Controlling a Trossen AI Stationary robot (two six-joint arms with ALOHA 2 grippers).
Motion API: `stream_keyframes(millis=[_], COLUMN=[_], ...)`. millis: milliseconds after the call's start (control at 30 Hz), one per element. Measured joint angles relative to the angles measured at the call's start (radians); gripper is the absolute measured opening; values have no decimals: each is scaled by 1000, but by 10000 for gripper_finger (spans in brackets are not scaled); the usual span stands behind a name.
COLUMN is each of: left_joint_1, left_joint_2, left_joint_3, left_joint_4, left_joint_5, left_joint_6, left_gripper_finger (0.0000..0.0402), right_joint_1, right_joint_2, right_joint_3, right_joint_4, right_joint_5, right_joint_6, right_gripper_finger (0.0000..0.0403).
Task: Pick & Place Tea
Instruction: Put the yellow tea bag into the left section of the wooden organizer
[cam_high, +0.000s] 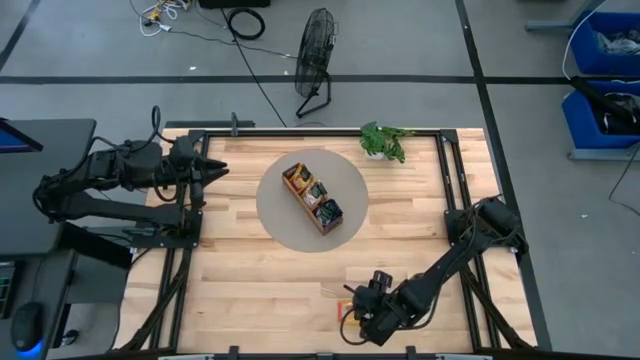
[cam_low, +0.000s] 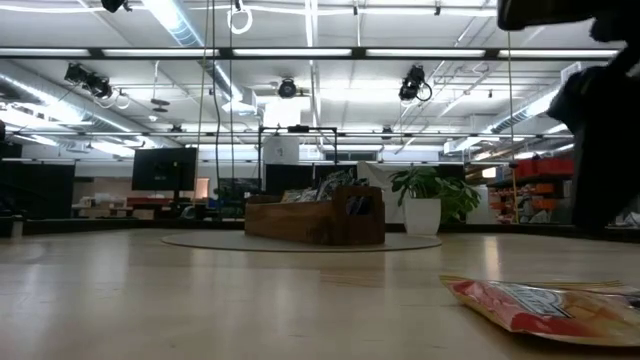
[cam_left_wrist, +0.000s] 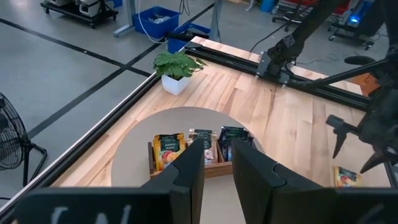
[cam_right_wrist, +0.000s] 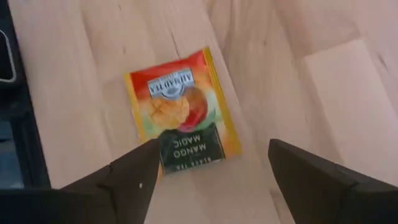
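Beneath the right hand (cam_right_wrist: 208, 171), fingers spread wide, orange tea sachet (cam_right_wrist: 181, 112) flat on table (cam_right_wrist: 323, 81)

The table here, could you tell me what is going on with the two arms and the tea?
The right gripper hangs open just above an orange tea sachet lying flat on the table near its front edge, not gripping it. The wooden tray sits on a round mat mid-table, with more sachets standing in it. The left gripper waits at the table's left edge, holding nothing. A small plant stands at the far edge.
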Motion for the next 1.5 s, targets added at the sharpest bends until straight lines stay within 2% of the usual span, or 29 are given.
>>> stream_keyframes(millis=[100,300,533,633,733,1000,1067,1267,1367,1500], left_joint_1=[0,0,0,0,0,0,0,0,0,0], left_joint_2=[0,0,0,0,0,0,0,8,17,34], left_joint_3=[0,0,0,0,0,0,0,0,0,0], left_joint_4=[0,-1,-1,-2,-2,-2,-2,-1,-1,28], left_joint_5=[0,0,0,0,0,0,0,0,0,44], left_joint_6=[0,2,-20,-20,-20,-20,-20,-30,-65,-130], left_gripper_finger=[85,85,85,85,85,85,85,85,85,85], right_joint_1=[-1,-10,-8,-8,-14,-37,-45,-84,-111,-151], right_joint_2=[0,7,61,72,75,73,64,10,-25,-67], right_joint_3=[-27,-88,-90,-89,-90,-90,-91,-94,-97,-27], right_joint_4=[5,129,126,130,130,119,119,61,-16,-168], right_joint_5=[-1,6,5,13,12,-38,-61,-120,-136,-113], right_joint_6=[5,-102,-174,-190,-194,-145,-146,-152,-177,-230], right_gripper_finger=[304,302,290,263,218,46,15,7,3,2])
